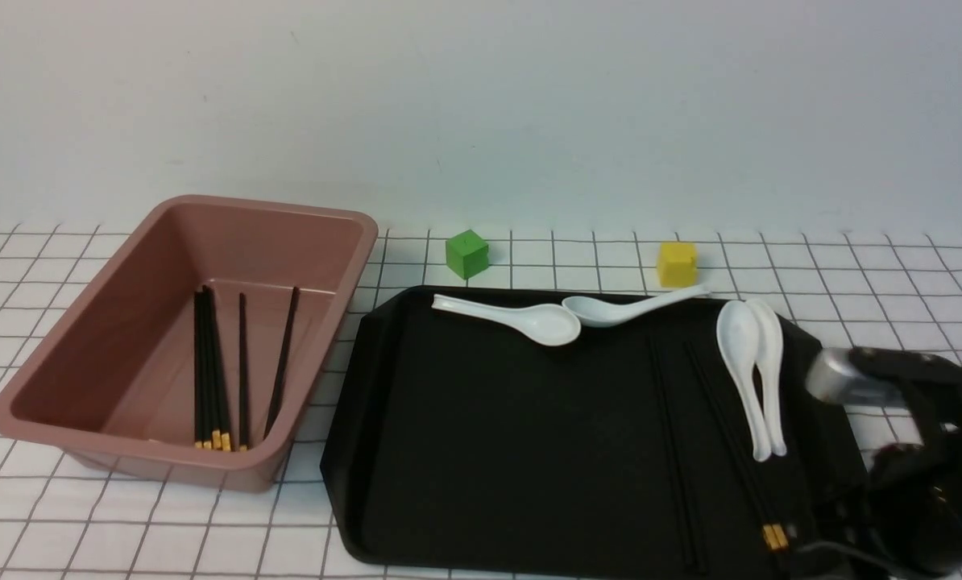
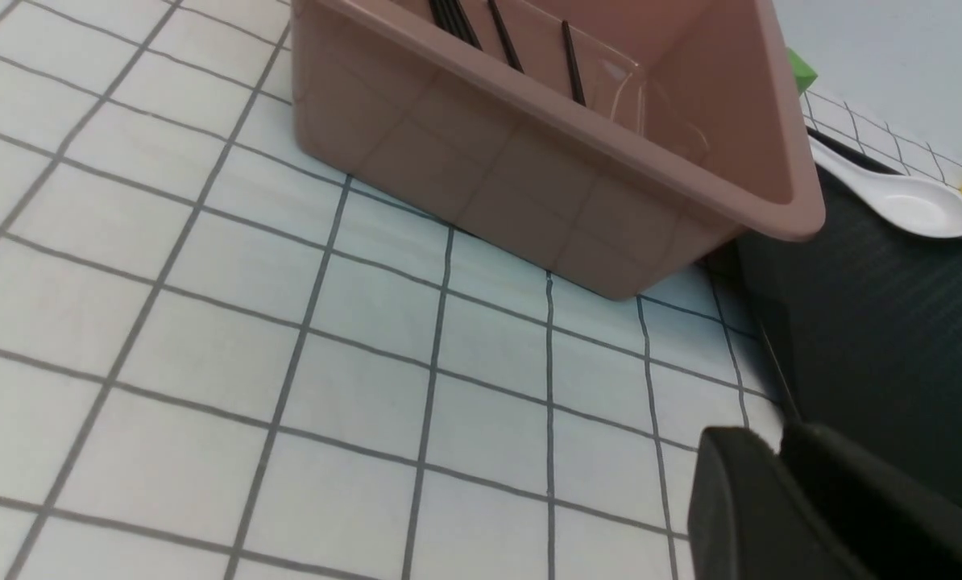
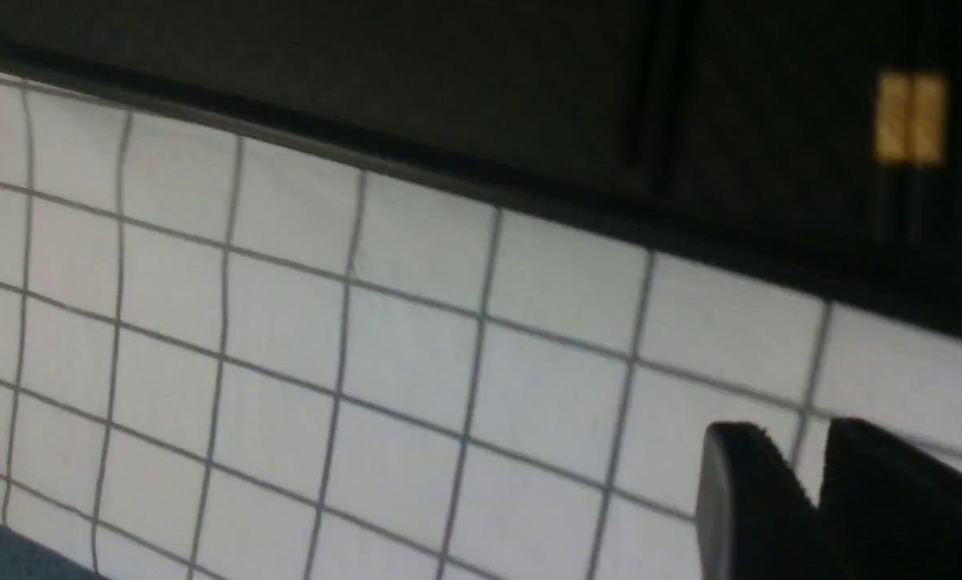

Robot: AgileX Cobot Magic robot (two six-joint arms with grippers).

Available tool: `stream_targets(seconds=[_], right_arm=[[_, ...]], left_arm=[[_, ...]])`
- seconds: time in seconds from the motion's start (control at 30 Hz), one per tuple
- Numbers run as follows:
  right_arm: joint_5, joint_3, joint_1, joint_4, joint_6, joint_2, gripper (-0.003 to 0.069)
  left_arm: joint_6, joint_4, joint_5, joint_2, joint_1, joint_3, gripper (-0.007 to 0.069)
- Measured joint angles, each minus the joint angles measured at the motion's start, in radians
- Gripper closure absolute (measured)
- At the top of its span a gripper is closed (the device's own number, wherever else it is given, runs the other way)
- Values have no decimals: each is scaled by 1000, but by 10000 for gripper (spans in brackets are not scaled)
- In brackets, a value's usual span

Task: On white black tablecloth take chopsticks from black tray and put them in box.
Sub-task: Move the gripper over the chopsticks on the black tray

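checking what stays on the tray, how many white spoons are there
4 spoons, all on the black tray: one at its back left, one beside it with the handle toward the yellow cube, two nested together on the right. None look hidden.

The tablecloth (image 1: 86,524) is white with a grid of thin black lines. The tray (image 1: 513,451) is matte black. Left of the tray, the box (image 1: 46,379) is pinkish-brown all over. The chopsticks (image 1: 211,370) are black with yellow-gold ends. 4 spoons (image 1: 529,318) on the tray are plain white. Behind the tray sit 1 green cube (image 1: 466,254) and 1 yellow cube (image 1: 677,263). The wall (image 1: 481,105) is pale grey.
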Motion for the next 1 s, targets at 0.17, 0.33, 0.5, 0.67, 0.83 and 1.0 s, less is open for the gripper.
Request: stream_targets(seconds=[0.17, 0.33, 0.5, 0.67, 0.83, 1.0], right_arm=[[-40, -155, 105, -113, 162, 190, 359], [-58, -287, 132, -230, 346, 361, 306], [-79, -347, 132, -258, 387, 474, 300], [-93, -366, 132, -266, 396, 541, 305], [-85, -377, 132, -269, 405, 554, 370], [-81, -380, 132, -270, 406, 559, 524]], left_arm=[[0, 0, 0, 0, 0, 0, 534], [0, 0, 0, 0, 0, 0, 531], [0, 0, 0, 0, 0, 0, 526], [0, 0, 0, -1, 0, 0, 519], [0, 0, 0, -1, 0, 0, 513], [0, 0, 0, -1, 0, 0, 511]])
